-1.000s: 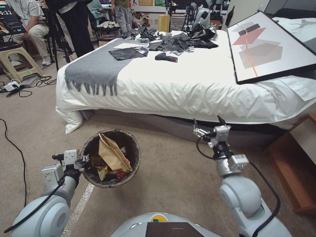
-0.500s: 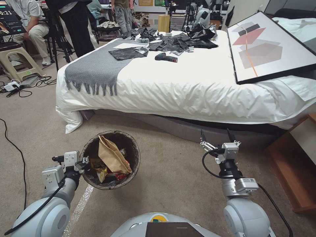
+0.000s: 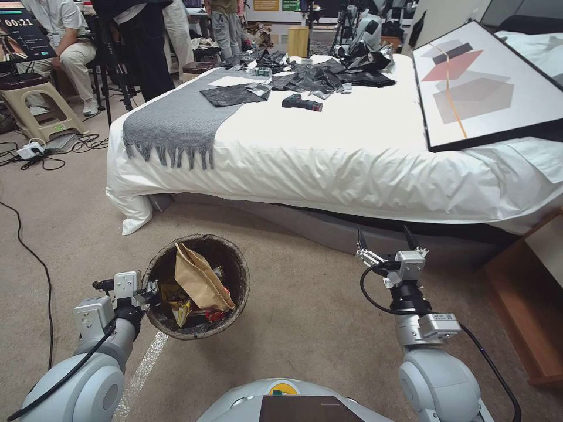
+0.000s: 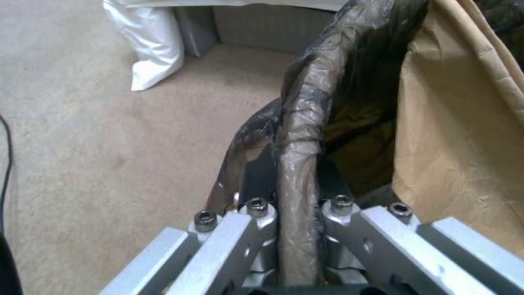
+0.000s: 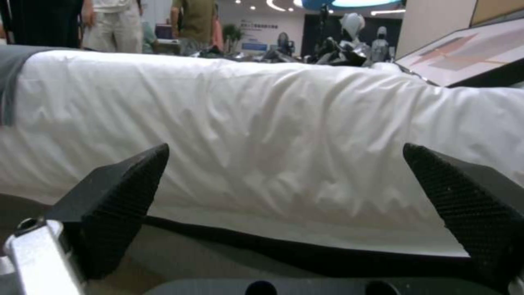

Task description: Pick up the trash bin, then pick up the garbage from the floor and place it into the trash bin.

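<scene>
The trash bin (image 3: pixel 237 275), round with a dark wrinkled liner, hangs low at the left over the carpet. My left gripper (image 3: pixel 153 288) is shut on its near-left rim (image 4: pixel 297 164), one finger on each side of the liner. Garbage fills it: a brown paper bag (image 3: pixel 199 276) stands upright, with a yellow packet (image 3: pixel 179 303) and a red wrapper (image 3: pixel 214 313) beside it. The brown paper (image 4: pixel 464 135) also shows in the left wrist view. My right gripper (image 3: pixel 384 241) is raised at the right, open and empty, its black fingertips (image 5: pixel 117 196) facing the side of the bed.
A white bed (image 3: pixel 328 158) with a grey throw (image 3: pixel 176 117), dark bags and a framed picture (image 3: pixel 481 88) spans the view ahead. A wooden cabinet (image 3: pixel 528 305) stands at the right. Cables (image 3: pixel 23 246) trail over the carpet at the left; a stool (image 3: pixel 32 105) and people are beyond.
My right arm lowered and shifted right a second ago, then held still. The whole view has since shifted slightly, so the camera moved. The left gripper keeps its hold on the bin.
</scene>
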Motion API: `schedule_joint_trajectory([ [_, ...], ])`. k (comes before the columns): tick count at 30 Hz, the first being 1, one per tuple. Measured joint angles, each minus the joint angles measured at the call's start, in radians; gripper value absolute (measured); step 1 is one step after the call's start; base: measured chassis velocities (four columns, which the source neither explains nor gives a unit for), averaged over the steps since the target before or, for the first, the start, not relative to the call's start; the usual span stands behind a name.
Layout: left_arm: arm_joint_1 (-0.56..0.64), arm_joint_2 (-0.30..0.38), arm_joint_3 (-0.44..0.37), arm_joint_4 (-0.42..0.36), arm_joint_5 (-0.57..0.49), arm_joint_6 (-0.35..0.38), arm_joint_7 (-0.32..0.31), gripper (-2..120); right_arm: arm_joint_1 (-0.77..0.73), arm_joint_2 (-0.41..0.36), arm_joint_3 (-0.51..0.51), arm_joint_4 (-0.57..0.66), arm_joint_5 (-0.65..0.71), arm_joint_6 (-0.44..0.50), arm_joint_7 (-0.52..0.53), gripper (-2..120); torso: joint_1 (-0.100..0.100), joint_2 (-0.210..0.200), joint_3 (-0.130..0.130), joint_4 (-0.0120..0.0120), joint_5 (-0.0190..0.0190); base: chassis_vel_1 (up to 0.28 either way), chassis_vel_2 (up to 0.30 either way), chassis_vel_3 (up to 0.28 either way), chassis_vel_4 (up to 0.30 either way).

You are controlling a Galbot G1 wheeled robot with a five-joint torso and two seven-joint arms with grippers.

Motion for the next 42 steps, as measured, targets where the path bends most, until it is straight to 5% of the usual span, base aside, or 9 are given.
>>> schedule_joint_trajectory([
  [42, 0.004, -0.002, -0.030, 0.000, -0.038, 0.000, -0.006, 3, 0.020, -0.020, -0.042, -0.041, -0.012, -0.023, 0.007, 100, 0.000, 0.000, 0.000, -0.0001, 0.0001, 0.053, 0.057, 0.057, 0.056],
])
